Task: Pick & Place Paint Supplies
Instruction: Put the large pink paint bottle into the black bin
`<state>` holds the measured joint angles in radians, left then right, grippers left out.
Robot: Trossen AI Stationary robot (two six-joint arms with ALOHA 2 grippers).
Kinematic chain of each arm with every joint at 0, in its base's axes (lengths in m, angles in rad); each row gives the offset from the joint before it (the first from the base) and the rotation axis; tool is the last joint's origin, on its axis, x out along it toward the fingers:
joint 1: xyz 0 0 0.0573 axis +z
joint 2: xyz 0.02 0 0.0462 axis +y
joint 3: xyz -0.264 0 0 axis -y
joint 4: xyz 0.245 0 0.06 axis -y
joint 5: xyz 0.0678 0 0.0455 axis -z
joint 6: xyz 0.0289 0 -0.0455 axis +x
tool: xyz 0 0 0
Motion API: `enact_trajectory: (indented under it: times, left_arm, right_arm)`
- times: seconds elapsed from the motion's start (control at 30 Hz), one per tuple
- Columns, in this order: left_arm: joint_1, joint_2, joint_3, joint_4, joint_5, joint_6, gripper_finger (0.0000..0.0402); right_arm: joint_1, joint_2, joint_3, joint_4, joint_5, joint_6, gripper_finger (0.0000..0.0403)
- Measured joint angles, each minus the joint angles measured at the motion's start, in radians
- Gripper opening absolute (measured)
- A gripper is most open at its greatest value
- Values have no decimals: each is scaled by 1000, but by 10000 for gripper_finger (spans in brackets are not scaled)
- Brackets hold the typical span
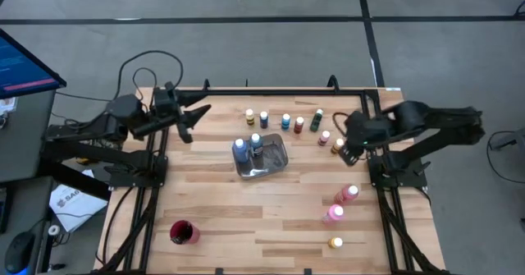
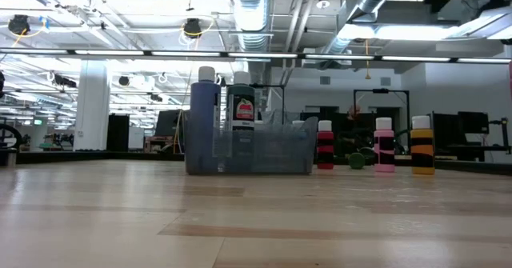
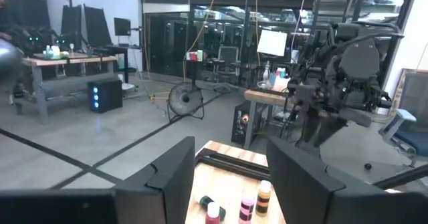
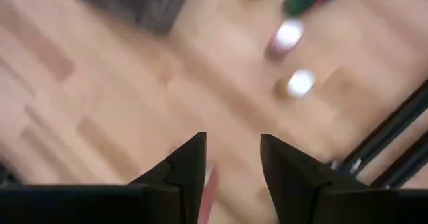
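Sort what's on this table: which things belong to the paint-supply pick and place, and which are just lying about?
Job: paint bottles in a row; two bottles already in the plastic tray; pink bottles and a yellow one; open right gripper above them; open left gripper.

Lying about: red cup.

Even overhead light, soft shadows; ceiling strip lights [image 2: 240, 56] glare, and the right wrist view is motion-blurred.

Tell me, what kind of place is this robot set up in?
Probably a big open lab or workshop: bare ducts and pipes run overhead, workbenches with monitors stand on a concrete floor, and a floor fan sits nearby.
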<state>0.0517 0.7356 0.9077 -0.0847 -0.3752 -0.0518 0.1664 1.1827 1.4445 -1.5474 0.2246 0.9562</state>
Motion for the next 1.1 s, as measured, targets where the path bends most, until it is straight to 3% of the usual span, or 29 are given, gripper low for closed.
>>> enact_trajectory:
  times: [0.13, 0.3, 0.47, 0.73, 1.1]
  left_arm:
    - [0, -20, -1, -30, 1, -8, 167]
    - [0, -49, -9, -97, 21, -16, 143]
    - [0, -109, -96, -90, 27, -70, 114]
    - [0, -217, -259, -43, 59, -152, 89]
    - [0, -428, -527, 115, 80, -219, 46]
  right_arm:
    - [12, 107, -29, -9, -135, -18, 153]
    - [77, 158, -34, -19, -227, -9, 185]
    - [149, 152, -69, -20, -300, 127, 210]
    - [265, 146, -92, -16, -317, 321, 216]
    - [306, 178, -92, -14, -305, 369, 214]
